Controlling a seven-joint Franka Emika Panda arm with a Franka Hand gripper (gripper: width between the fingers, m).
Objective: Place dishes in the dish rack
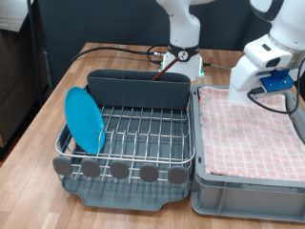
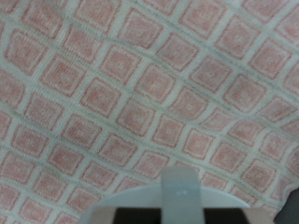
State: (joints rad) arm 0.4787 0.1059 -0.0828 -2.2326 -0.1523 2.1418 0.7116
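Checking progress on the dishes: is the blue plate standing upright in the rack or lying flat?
Upright: the blue plate stands on edge in the dish rack, leaning at its exterior-view left side.

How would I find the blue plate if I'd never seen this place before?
Look for the silver wire rack on the wooden table. At the rack's end on the exterior view's left, the plate stands on its edge in the wires. It is the only bright blue round thing; all around it is grey or silver.

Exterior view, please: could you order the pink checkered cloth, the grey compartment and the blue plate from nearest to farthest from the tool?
1. Pink checkered cloth, directly beneath the tool, on the right.
2. Grey compartment, at the rack's back.
3. Blue plate, upright at the rack's left.
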